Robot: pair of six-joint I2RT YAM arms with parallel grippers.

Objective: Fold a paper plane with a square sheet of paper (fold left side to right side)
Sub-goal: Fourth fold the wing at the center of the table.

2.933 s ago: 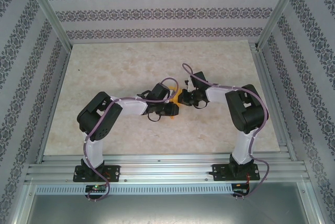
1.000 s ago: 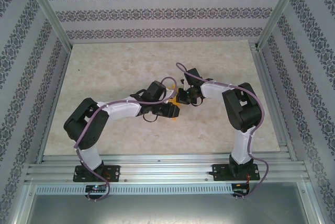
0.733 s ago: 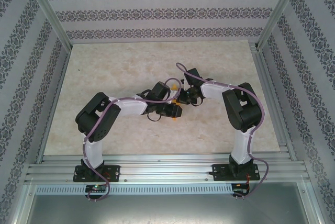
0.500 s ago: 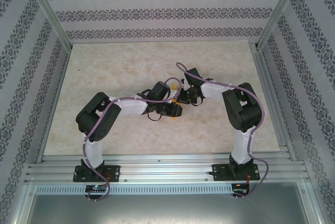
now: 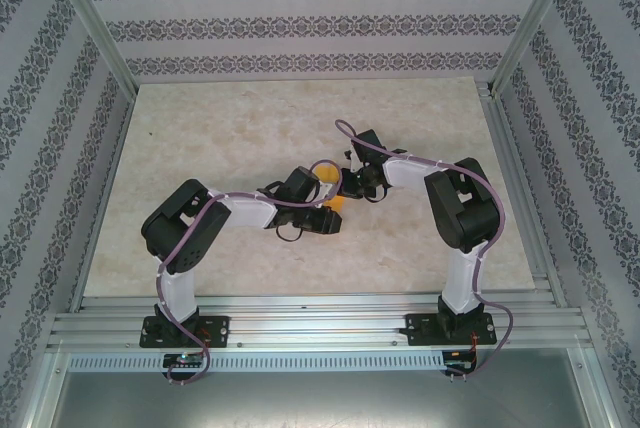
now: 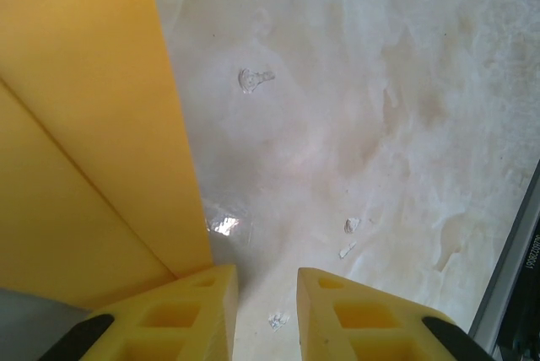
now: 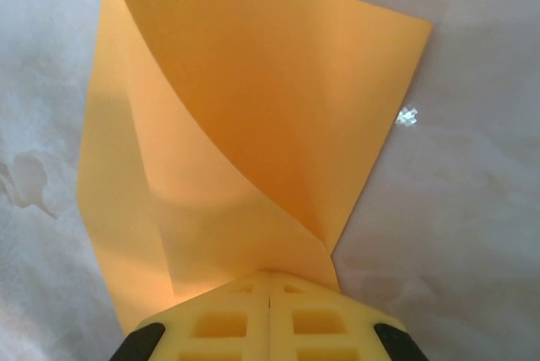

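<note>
The yellow two-finger claw (image 7: 268, 283) of the right arm sits at the bottom edge. Its blocky, hollow-celled fingers (image 7: 215, 320) are pressed flat together along a thin seam, and the near edge of the thin orange-yellow square sheet of paper (image 7: 253, 125) is nipped at their tips. Ahead of the claw the sheet spreads wide. One layer lies ahead and to the left. A second layer bends over it from the far left corner, its curved edge sweeping back to the fingertips. The sheet's right corner points ahead and right of the claw. Beneath is the pale marbled tabletop (image 7: 472, 209), with a small bright glint (image 7: 407, 116) just beside that right corner and a faint grey stain (image 7: 25, 177) off to the claw's left.
</note>
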